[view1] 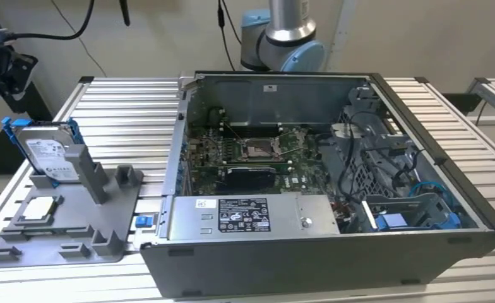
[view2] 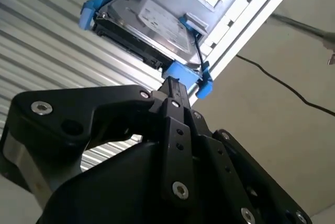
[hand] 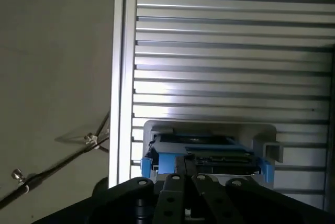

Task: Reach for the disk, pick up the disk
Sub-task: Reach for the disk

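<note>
The disk (view1: 47,151) is a silver-grey drive with a white label and a blue bracket. It stands on edge in a slot of the grey holder (view1: 104,221), at the exterior view's left. My black gripper (view1: 2,63) hangs above and slightly to the left of it, apart from it. In the second wrist view the gripper (view2: 174,89) points at the blue bracket end of the disk (view2: 152,22). In the first wrist view the disk (hand: 204,150) lies just past the gripper's black links (hand: 186,177).
A small square processor chip (view1: 38,208) lies on the grey holder. The open computer case (view1: 449,189) fills the middle and right of the slatted metal table (view1: 121,107), with a grey power-supply box (view1: 247,218) at its front. The table edge and a floor cable (view2: 282,85) lie beside the disk.
</note>
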Tool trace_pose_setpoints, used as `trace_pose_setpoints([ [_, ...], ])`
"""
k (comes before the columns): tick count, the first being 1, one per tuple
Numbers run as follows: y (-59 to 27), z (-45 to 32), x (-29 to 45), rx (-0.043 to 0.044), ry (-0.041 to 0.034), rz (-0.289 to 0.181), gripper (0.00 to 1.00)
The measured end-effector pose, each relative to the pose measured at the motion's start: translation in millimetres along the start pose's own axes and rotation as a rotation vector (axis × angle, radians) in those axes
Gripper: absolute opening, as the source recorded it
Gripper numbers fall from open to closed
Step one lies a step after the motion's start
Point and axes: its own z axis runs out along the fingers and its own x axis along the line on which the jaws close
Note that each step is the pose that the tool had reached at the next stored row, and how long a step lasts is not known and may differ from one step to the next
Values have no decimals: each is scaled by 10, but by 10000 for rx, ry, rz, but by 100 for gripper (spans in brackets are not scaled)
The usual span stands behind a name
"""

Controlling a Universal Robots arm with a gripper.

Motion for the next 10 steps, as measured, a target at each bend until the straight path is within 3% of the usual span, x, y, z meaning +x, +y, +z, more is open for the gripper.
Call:
trace_pose_setpoints([
  [5,-79,9,4,0,1,2,0],
  [10,-81,9,4,-6,1,3,0],
])
